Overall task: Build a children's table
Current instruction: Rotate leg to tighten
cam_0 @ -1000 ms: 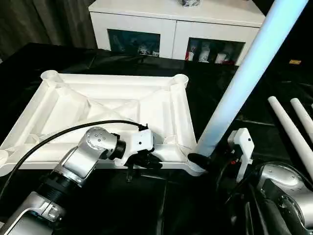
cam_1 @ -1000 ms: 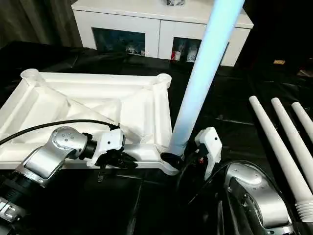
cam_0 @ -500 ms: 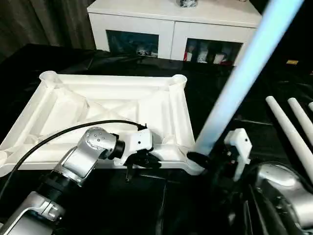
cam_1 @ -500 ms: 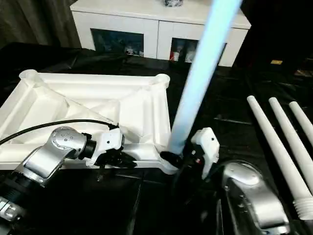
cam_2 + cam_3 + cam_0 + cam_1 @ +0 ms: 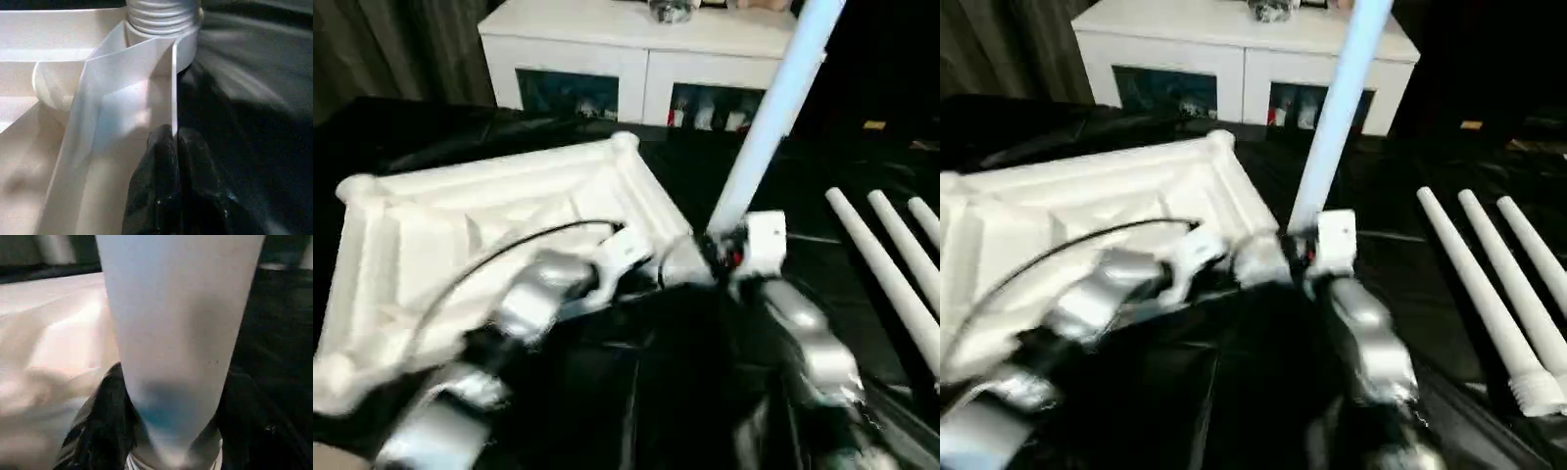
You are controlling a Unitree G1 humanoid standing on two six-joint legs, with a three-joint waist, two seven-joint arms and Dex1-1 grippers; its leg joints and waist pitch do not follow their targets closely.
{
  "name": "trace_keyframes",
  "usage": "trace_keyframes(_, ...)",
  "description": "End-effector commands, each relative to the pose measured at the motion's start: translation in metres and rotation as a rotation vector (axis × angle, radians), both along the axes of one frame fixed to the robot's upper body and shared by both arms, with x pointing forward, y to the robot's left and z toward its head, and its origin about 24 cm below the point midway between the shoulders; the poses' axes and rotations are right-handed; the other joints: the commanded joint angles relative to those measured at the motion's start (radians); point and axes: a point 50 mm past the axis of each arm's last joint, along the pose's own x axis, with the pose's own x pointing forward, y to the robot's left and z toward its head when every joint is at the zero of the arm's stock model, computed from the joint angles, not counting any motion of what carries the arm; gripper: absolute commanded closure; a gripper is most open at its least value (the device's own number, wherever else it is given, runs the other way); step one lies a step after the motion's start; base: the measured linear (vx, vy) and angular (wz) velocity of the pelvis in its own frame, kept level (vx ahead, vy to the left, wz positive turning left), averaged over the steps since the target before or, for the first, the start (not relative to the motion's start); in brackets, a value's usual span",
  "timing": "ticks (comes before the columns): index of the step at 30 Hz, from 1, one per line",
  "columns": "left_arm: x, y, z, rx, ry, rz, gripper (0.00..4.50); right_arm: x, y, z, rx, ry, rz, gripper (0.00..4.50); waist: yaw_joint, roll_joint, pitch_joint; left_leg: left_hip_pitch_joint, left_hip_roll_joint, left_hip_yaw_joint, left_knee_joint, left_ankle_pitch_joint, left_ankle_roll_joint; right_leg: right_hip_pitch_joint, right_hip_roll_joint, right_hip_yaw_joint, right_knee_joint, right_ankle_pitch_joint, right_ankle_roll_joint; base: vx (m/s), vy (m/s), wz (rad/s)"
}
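The white tabletop (image 5: 460, 215) lies underside up on the black cloth, skewed, with one corner pointing away from me. A long white leg (image 5: 769, 108) stands in its near right corner socket (image 5: 164, 14), leaning to the right. My right gripper (image 5: 720, 250) is at the leg's base, and its black fingers (image 5: 105, 411) hug both sides of the leg (image 5: 181, 333). My left gripper (image 5: 636, 257) is at the tabletop's near rim beside that socket. The left gripper (image 5: 172, 134) is shut on the thin rim wall (image 5: 173, 88).
Three loose white legs (image 5: 1474, 284) lie side by side on the cloth at the right. A white cabinet (image 5: 636, 59) with dark glass doors stands behind the table. A black cable (image 5: 509, 250) runs along my left forearm.
The tabletop has swung round under both grippers, its near right corner moving away from me, and the leg stands steeper. Both arms have reached forward. The whole view has shifted too.
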Motion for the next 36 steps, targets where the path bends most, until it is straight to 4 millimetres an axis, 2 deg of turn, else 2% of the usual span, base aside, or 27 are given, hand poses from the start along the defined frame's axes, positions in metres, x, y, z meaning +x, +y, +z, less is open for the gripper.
trace_keyframes(1,0.007,-0.01,0.009,0.006,-0.056,0.062,4.5,-0.007,-0.005,-0.032,0.014,0.158,-0.117,2.51,-0.004,0.007,-0.057,0.039,0.061,-0.044,-0.095,-0.411,-0.098,-0.001,-0.074,0.043,-0.096,-0.349,-0.182,0.0,0.0,0.0)
trace_keyframes(2,0.007,-0.018,0.008,0.002,-0.058,0.088,4.5,-0.004,0.001,-0.031,0.017,0.163,-0.145,2.51,-0.001,0.005,-0.059,0.028,0.061,-0.042,-0.096,-0.37,-0.082,0.009,-0.073,0.044,-0.09,-0.278,-0.182,0.0,0.0,0.0)
trace_keyframes(5,0.006,-0.025,0.008,-0.006,-0.059,0.095,4.5,-0.001,0.007,-0.029,0.041,0.158,-0.149,2.51,0.004,0.003,-0.063,0.025,0.06,-0.037,-0.093,-0.318,-0.056,0.013,-0.072,0.045,-0.086,-0.194,-0.187,0.0,0.0,0.0)
trace_keyframes(8,0.006,-0.028,0.008,-0.006,-0.059,0.094,4.5,0.002,0.009,-0.025,0.044,0.137,-0.138,2.51,0.006,0.003,-0.063,0.02,0.059,-0.036,-0.093,-0.288,-0.039,0.018,-0.071,0.044,-0.083,-0.17,-0.19,0.0,0.0,0.0)
trace_keyframes(12,0.007,-0.027,0.007,0.001,-0.057,0.095,4.5,0.006,0.014,-0.017,0.097,0.084,-0.104,2.51,0.007,0.005,-0.061,0.02,0.06,-0.035,-0.094,-0.298,-0.036,0.017,-0.071,0.044,-0.085,-0.182,-0.193,0.0,0.0,0.0)
trace_keyframes(13,0.007,-0.026,0.006,0.004,-0.057,0.091,4.5,0.006,0.014,-0.014,0.115,0.064,-0.097,1.95,0.008,0.006,-0.06,0.02,0.06,-0.037,-0.095,-0.304,-0.037,0.017,-0.071,0.043,-0.085,-0.187,-0.192,0.0,0.0,0.0)
trace_keyframes(14,0.007,-0.024,0.006,0.005,-0.057,0.087,4.5,0.006,0.014,-0.011,0.138,0.043,-0.092,1.81,0.007,0.006,-0.06,0.021,0.061,-0.037,-0.097,-0.315,-0.04,0.016,-0.069,0.042,-0.086,-0.198,-0.19,0.0,0.0,0.0)
trace_keyframes(16,0.007,-0.023,0.006,0.004,-0.055,0.083,4.5,0.007,0.014,-0.007,0.159,0.023,-0.082,1.81,0.005,0.005,-0.057,0.021,0.062,-0.038,-0.099,-0.351,-0.037,0.014,-0.072,0.044,-0.09,-0.232,-0.184,0.0,0.0,0.0)
trace_keyframes(17,0.007,-0.021,0.007,0.002,-0.055,0.068,4.5,0.006,0.012,-0.002,0.166,-0.007,-0.068,1.61,0.003,0.005,-0.056,0.02,0.062,-0.041,-0.102,-0.367,-0.04,0.012,-0.073,0.042,-0.093,-0.273,-0.176,0.0,0.0,0.0)
trace_keyframes(21,0.003,-0.017,0.006,0.0,-0.054,0.013,4.5,0.004,0.009,0.008,0.158,-0.063,-0.021,1.33,0.0,0.005,-0.056,0.017,0.062,-0.04,-0.102,-0.348,-0.036,0.012,-0.073,0.044,-0.095,-0.272,-0.175,0.0,0.0,0.0)
trace_keyframes(22,0.003,-0.017,0.006,0.0,-0.055,0.01,4.5,0.004,0.009,0.008,0.157,-0.065,-0.019,1.33,0.001,0.004,-0.058,0.016,0.063,-0.039,-0.1,-0.322,-0.029,0.015,-0.074,0.045,-0.091,-0.241,-0.179,0.0,0.0,0.0)
trace_keyframes(24,-0.001,-0.006,0.005,0.006,-0.056,-0.045,4.5,-0.003,0.003,0.017,0.144,-0.107,0.056,0.98,0.005,0.007,-0.064,0.01,0.063,-0.036,-0.093,-0.232,-0.001,0.02,-0.073,0.045,-0.079,-0.121,-0.202,0.0,0.0,0.0)
trace_keyframes(25,-0.003,0.001,0.004,0.007,-0.063,-0.097,4.5,-0.009,-0.003,0.021,0.129,-0.123,0.109,0.93,0.008,0.005,-0.067,0.007,0.063,-0.037,-0.091,-0.192,0.015,0.028,-0.072,0.043,-0.075,-0.07,-0.204,0.0,0.0,0.0)
trace_keyframes(26,-0.004,0.002,0.004,0.006,-0.063,-0.103,4.5,-0.01,-0.003,0.021,0.127,-0.124,0.114,0.93,0.009,0.004,-0.073,-0.002,0.063,-0.035,-0.082,-0.106,0.046,0.033,-0.072,0.043,-0.057,0.059,-0.218,0.0,0.0,0.0)
trace_keyframes(27,-0.005,0.005,0.004,0.004,-0.063,-0.129,4.5,-0.013,-0.006,0.022,0.12,-0.126,0.141,0.88,0.01,0.007,-0.071,0.0,0.06,-0.031,-0.079,-0.081,0.07,0.027,-0.069,0.04,-0.055,0.103,-0.238,0.0,0.0,0.0)
trace_keyframes(28,-0.007,0.008,0.004,0.004,-0.063,-0.149,4.5,-0.016,-0.008,0.023,0.112,-0.124,0.171,0.88,0.01,0.006,-0.07,0.001,0.059,-0.03,-0.079,-0.089,0.076,0.027,-0.069,0.04,-0.057,0.096,-0.247,0.0,0.0,0.0)
trace_keyframes(29,-0.01,0.016,0.003,-0.001,-0.04,-0.175,4.5,-0.025,-0.014,0.022,0.081,-0.115,0.251,0.71,0.014,0.007,-0.071,0.001,0.062,-0.03,-0.079,-0.106,0.082,0.032,-0.072,0.041,-0.057,0.083,-0.255,0.0,0.0,0.0)
trace_keyframes(30,-0.012,0.02,0.004,-0.006,-0.039,-0.212,4.5,-0.03,-0.018,0.022,0.047,-0.109,0.303,0.5,0.016,0.007,-0.067,0.004,0.065,-0.03,-0.08,-0.122,0.082,0.029,-0.07,0.041,-0.058,0.067,-0.259,0.0,0.0,0.0)
trace_keyframes(31,-0.014,0.022,0.005,-0.009,-0.039,-0.233,4.5,-0.033,-0.02,0.022,0.029,-0.105,0.327,0.5,0.017,0.008,-0.066,0.003,0.066,-0.03,-0.082,-0.129,0.08,0.03,-0.07,0.041,-0.058,0.058,-0.26,0.0,0.0,0.0)
trace_keyframes(32,-0.018,0.026,0.006,-0.018,-0.021,-0.275,4.5,-0.038,-0.025,0.023,0.012,-0.098,0.36,0.48,0.018,0.009,-0.064,0.007,0.068,-0.029,-0.084,-0.151,0.067,0.025,-0.069,0.042,-0.06,0.024,-0.266,0.0,0.0,0.0)
trace_keyframes(33,-0.02,0.027,0.006,-0.02,-0.014,-0.29,4.5,-0.039,-0.026,0.023,0.009,-0.096,0.367,0.4,0.018,0.009,-0.064,0.007,0.068,-0.029,-0.084,-0.151,0.067,0.025,-0.069,0.042,-0.06,0.024,-0.266,0.0,0.0,0.0)
trace_keyframes(36,-0.03,0.037,0.009,-0.011,0.009,-0.401,4.5,-0.05,-0.037,0.025,-0.034,-0.077,0.454,0.14,0.019,0.012,-0.058,0.009,0.07,-0.03,-0.09,-0.212,0.037,0.022,-0.069,0.043,-0.068,-0.068,-0.259,0.0,0.0,0.0)
